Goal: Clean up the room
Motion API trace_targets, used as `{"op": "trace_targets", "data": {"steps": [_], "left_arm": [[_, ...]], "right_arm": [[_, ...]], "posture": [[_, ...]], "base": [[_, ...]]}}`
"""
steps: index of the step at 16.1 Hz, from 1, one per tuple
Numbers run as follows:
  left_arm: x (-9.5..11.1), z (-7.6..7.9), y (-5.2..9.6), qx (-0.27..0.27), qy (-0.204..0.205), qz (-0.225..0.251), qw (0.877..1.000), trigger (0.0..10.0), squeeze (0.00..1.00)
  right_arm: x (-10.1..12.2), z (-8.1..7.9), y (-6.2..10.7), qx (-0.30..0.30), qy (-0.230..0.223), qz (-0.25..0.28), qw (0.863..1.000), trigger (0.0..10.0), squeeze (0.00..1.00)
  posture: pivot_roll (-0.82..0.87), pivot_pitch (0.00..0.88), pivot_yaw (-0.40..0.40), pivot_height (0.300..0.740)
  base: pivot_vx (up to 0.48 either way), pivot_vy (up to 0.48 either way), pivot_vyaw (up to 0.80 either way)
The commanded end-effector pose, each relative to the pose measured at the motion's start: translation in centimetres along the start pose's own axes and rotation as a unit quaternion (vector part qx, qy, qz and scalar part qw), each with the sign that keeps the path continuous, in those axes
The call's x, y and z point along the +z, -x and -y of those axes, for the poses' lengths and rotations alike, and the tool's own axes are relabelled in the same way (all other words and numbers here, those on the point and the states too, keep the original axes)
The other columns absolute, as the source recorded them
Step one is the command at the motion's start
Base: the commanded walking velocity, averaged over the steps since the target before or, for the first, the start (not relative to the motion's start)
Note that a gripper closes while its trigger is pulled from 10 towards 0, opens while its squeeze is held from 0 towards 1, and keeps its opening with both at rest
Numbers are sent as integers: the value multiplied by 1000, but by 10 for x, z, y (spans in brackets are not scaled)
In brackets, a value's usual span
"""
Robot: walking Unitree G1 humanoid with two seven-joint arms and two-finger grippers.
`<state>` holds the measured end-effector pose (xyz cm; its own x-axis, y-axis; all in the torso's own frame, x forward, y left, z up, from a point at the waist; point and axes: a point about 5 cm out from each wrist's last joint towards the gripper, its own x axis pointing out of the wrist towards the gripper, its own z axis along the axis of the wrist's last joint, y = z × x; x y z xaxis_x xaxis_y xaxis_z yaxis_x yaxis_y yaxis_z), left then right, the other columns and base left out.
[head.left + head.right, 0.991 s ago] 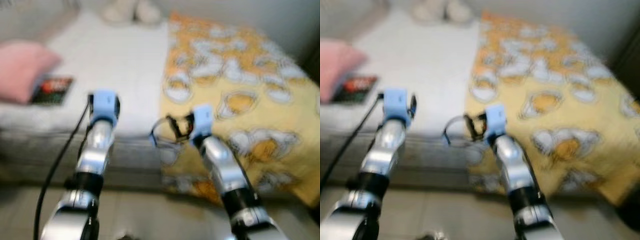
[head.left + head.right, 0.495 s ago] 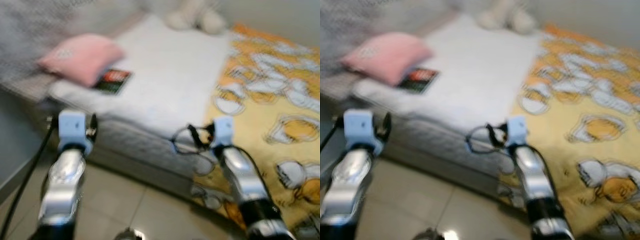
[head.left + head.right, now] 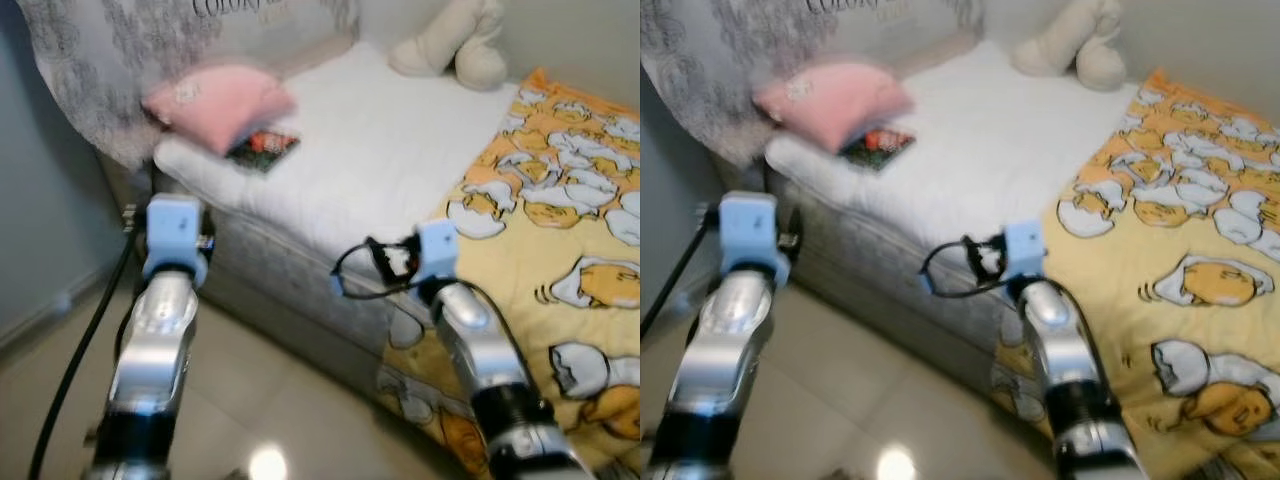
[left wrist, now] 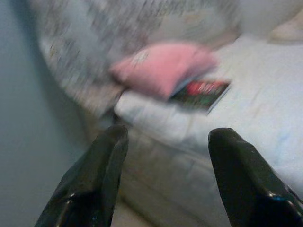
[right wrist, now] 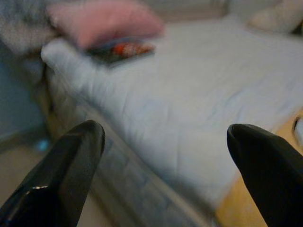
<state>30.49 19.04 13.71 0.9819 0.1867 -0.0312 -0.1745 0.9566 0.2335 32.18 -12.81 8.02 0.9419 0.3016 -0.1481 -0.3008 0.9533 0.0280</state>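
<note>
A bed with a white sheet stands before me. On it near the head lie a pink pillow and a dark book with a red cover, partly tucked under the pillow. A cream plush toy sits at the far edge. A yellow blanket with egg prints covers the right part and hangs down the side. My left gripper is open, held over the floor beside the bed and facing the pillow and book. My right gripper is open at the mattress edge, with nothing between its fingers.
A grey patterned cloth rises behind the pillow at the head of the bed. A grey wall runs along the left. Glossy beige floor tiles lie between me and the bed's side. A black cable trails from the left arm.
The camera has swung left, so the pillow, book and plush toy now sit farther right and sharper. Both arms keep the same raised pose; the left one now shows over floor.
</note>
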Motion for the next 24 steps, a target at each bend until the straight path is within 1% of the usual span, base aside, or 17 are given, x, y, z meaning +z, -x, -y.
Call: {"op": "trace_targets", "data": {"steps": [1,2,3,4,5,6,7,8,9,11,16,18,19,21,22,23,24], "left_arm": [[-3,-4,-2,19,-1,-15,1000,10000,0],[-2,-4,-2,20,-7,-13,1000,10000,0],[-1,-3,-2,18,-22,-10,1000,10000,0],[3,3,-3,9,-26,-1,1000,10000,0],[5,6,-3,2,-38,5,999,10000,0],[8,8,-2,-1,-17,6,1000,10000,0],[6,8,-3,8,4,-6,1000,10000,0],[6,8,-4,13,11,-10,1000,10000,0],[6,7,-5,15,13,-9,1000,10000,0],[6,8,-5,15,14,-11,1000,10000,0],[5,11,-5,14,16,-16,1000,10000,0],[4,11,-5,20,10,-20,1000,10000,0],[2,10,-5,30,0,-23,999,10000,0],[0,10,-5,34,-1,-28,999,10000,0],[-3,10,-2,28,0,-29,999,10000,0],[-9,12,9,10,-9,-32,999,10000,0],[-12,7,29,-11,-29,-11,999,10000,0]], "right_arm": [[7,-3,-2,7,2,13,1000,10000,0],[6,-4,-2,8,2,11,1000,10000,0],[5,-4,-2,9,5,8,1000,10000,0],[2,-4,-2,6,-1,0,1000,10000,0],[0,-4,-2,4,-1,-3,1000,10000,0],[1,-4,-2,4,2,-3,1000,10000,0],[2,-3,-3,-1,3,-4,1000,10000,0],[3,-3,-3,-2,3,0,1000,10000,0],[4,-2,-3,0,7,1,1000,10000,0],[4,-1,-2,-2,2,3,1000,10000,0],[3,-3,-3,5,6,0,1000,10000,0],[3,-3,-3,7,7,0,1000,10000,0],[4,-3,-3,9,7,0,1000,10000,0],[4,-3,-3,10,8,0,1000,10000,0],[4,-1,-2,10,8,1,1000,10000,0],[4,3,1,9,10,3,1000,10000,0],[6,8,10,11,17,5,1000,10000,0]], "posture": [[-13,0,-32,732],[-14,0,-29,732],[-14,0,-27,732],[-15,0,-27,732],[-16,0,-24,732],[-16,0,-24,732],[-18,0,-23,732],[-18,0,-23,732],[-23,0,-23,732],[-23,0,-23,732],[-27,0,-24,732],[-25,0,-25,732],[-25,0,-25,732],[-25,0,-28,732],[-27,0,-25,732],[-30,0,-25,732],[-34,0,-20,732]], "base": [[0,0,581],[0,0,575],[0,0,575],[0,0,581],[0,0,569],[330,0,531],[480,0,0],[480,0,0],[480,0,0],[480,0,600],[480,0,585],[480,0,581],[0,0,575],[0,0,581],[0,0,581],[0,0,575],[0,0,563]]}}
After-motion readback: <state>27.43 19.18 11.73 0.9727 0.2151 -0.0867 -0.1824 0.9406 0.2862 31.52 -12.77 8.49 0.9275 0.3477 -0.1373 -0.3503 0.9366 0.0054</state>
